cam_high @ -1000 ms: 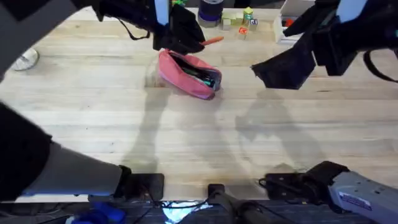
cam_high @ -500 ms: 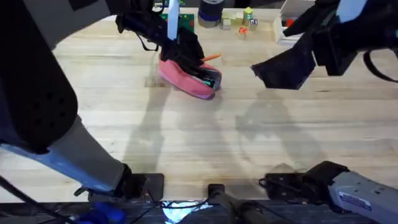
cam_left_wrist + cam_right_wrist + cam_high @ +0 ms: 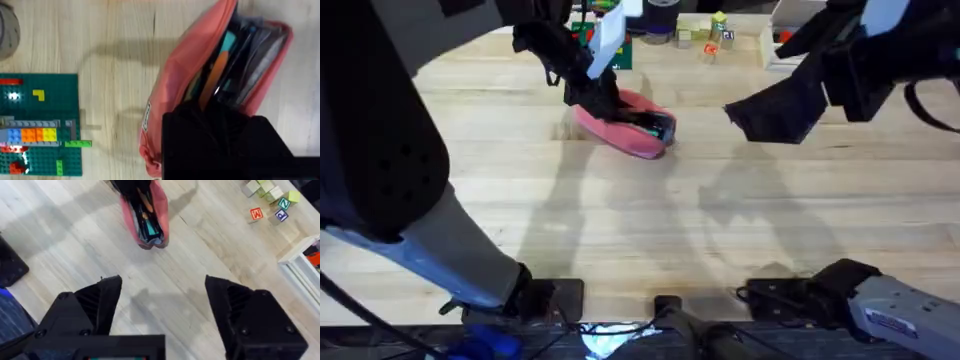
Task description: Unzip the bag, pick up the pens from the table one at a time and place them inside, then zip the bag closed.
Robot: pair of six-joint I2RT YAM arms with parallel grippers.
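Counter (image 3: pixel 650 220): broad wooden planks, carrying the bag toward the far middle, with toy blocks and a green brick plate beyond it.
Left arm: reaching over the far left of the counter; a second ago poised just behind the bag, now lowered onto its rear end.
Right arm: hanging high over the right side, well apart from the bag, unchanged over the last second.
Bag (image 3: pixel 625 125): pink, lying unzipped with its mouth gaping, dark lining visible.
Left fingers (image 3: pixel 598 95): at the bag's opening; in the left wrist view a dark bulk, together.
Right fingers (image 3: pixel 162 310): spread wide, holding nothing.
Orange pen (image 3: pixel 216 80): a second ago out beside the bag's far edge, now held inside the open mouth among other contents.
Meaning: orange pen still held by the left fingers, being put into the bag; black pen not distinguishable among the dark contents; zipping shut probably remains.
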